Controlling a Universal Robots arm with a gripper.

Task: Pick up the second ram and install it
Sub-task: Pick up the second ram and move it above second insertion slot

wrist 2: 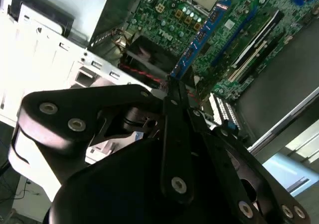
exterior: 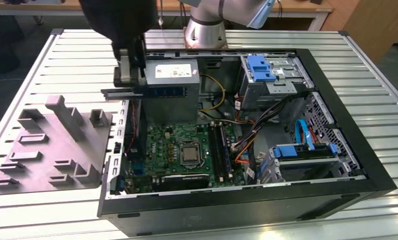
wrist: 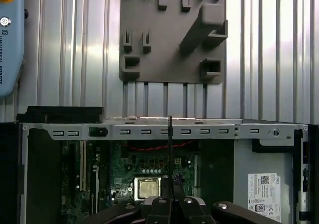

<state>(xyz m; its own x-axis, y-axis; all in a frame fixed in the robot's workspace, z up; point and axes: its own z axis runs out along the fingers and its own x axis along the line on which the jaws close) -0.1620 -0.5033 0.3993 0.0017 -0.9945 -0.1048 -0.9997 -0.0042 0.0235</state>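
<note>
The claw (exterior: 130, 86) is clamped on the memory stick (exterior: 160, 92) and holds it in the air over the open computer case (exterior: 252, 192), near the edge at the exterior view's left. The stick's long axis runs left to right. The motherboard's black slots (exterior: 218, 145) lie lower, towards the exterior view's right, and seem to run crosswise to it.

My arm's silver joint (exterior: 206, 29) stands at the exterior view's far side. The dark-covered wrist (exterior: 115, 20) points straight down. My tool (exterior: 130, 86) hangs below it, fingers (wrist: 158, 204) clamped flat against the second ram (exterior: 160, 91), gripped near its middle. The stick is level and juts out to both the exterior view's left and right.
</note>
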